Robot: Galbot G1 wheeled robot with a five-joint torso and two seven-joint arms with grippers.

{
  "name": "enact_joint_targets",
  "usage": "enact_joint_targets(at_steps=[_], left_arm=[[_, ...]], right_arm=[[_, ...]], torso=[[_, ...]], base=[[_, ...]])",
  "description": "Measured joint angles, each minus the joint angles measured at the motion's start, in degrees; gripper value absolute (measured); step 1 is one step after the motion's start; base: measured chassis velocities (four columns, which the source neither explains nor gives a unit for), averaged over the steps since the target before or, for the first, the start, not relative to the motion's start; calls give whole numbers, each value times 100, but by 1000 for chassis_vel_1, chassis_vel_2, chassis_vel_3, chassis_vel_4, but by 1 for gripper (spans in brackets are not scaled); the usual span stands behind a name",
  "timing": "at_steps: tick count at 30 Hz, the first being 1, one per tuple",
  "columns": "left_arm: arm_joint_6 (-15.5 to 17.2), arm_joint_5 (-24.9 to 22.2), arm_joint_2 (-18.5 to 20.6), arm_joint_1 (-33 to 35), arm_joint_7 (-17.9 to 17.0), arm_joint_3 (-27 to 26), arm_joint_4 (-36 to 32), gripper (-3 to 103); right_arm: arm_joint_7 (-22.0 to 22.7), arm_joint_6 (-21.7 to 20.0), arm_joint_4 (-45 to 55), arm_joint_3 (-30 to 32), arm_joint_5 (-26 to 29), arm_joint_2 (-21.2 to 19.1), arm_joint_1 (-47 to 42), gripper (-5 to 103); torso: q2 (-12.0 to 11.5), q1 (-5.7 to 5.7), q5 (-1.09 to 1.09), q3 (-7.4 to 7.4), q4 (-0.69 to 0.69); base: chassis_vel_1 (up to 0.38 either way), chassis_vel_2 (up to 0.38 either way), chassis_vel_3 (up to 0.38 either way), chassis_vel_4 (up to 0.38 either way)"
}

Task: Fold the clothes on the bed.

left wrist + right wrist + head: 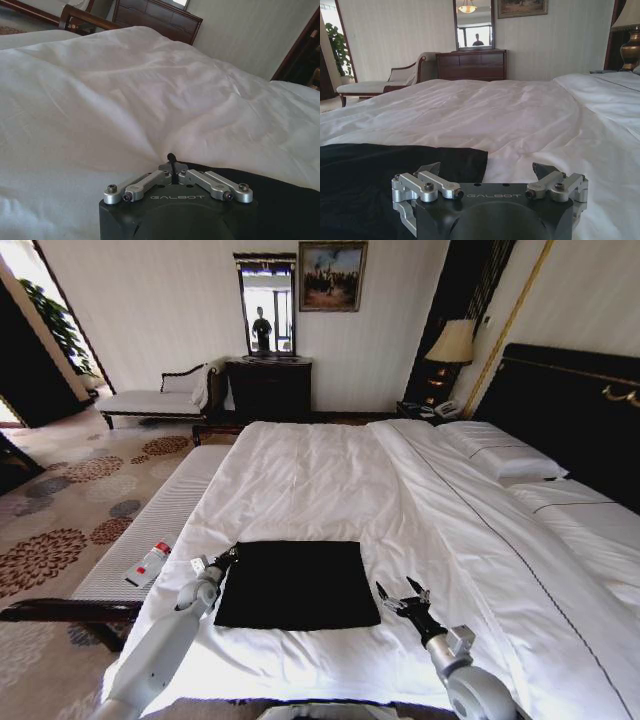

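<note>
A black T-shirt, soft and matte, lies folded into a neat, almost square slab in the lower middle of the head view, flat on the white duvet of the bed. The duvet is smooth cotton with shallow creases running toward the tall dark headboard in the upper right, where plump white pillows rest. The left gripper sits at the shirt's upper left corner, its thin metal fingers drawn together; in the left wrist view the silver linkages fold inward and the dark tips meet at the edge of the black cloth, though whether any fabric is pinched between them cannot be told. The right gripper hovers just off the shirt's right edge, above bare duvet, its black pointed fingers spread apart; the right wrist view shows the two tips wide open with the shirt to one side. A narrow white padded bench with ribbed upholstery runs along the left of the frame.
</note>
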Motion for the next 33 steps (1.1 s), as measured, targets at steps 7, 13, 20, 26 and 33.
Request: enact_joint_targets(at_steps=[7,13,20,26,33], left_arm=[[-160,193,56,47,-92,-1,-231,1],[-276,370,199,152,-249,94,-566,1],[-260,255,322,194,-507,160,-808,1],[-331,174,400,149,-829,271,-850,1],[-346,119,467,155,-982,328,-981,1]], right_arm=[[229,-549,109,2,1142,-206,503,100],[302,-1278,-547,-520,2989,-453,2005,100],[97,-1654,-1587,-1145,4111,-189,3330,100],[-182,-1733,-2830,-1599,4287,166,4161,100],[-334,-1698,-3681,-1837,4159,454,4527,100]], torso=[[0,0,-1,0,0],[0,0,0,1,3],[0,0,0,0,1],[0,0,-1,1,-1],[0,0,0,0,1]], base=[[0,0,0,0],[0,0,0,0],[0,0,0,0],[0,0,0,0],[0,0,0,0]])
